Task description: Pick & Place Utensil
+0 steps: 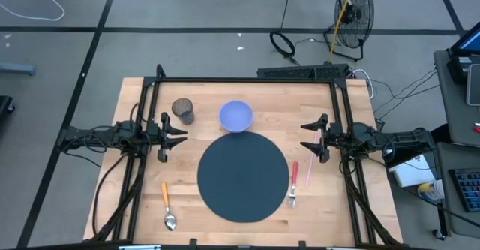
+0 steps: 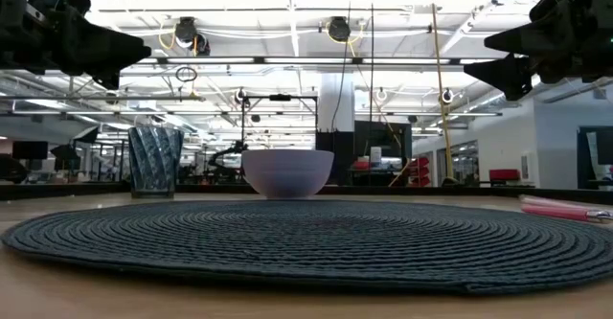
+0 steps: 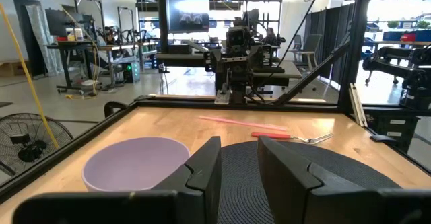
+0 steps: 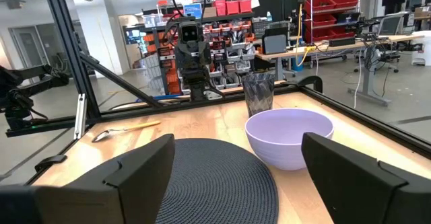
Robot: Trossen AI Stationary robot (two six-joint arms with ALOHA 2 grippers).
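I'm at the start, nothing picked: my right gripper (image 1: 309,139) hangs wide open and empty well above the table, just beyond the red-handled metal fork (image 1: 293,184) right of the round dark woven placemat (image 1: 242,176), my left gripper (image 1: 177,135) part-open, empty, so next I'd descend onto that handle.

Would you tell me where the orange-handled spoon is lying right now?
In the high view, the orange-handled spoon lies on the wooden table, left of the dark round placemat and nearer the left gripper.

woven matt placemat (image 1: 241,177) on smooth wood table (image 1: 135,107), glossy lilac bowl (image 1: 235,115), ribbed glass cup (image 1: 183,111).
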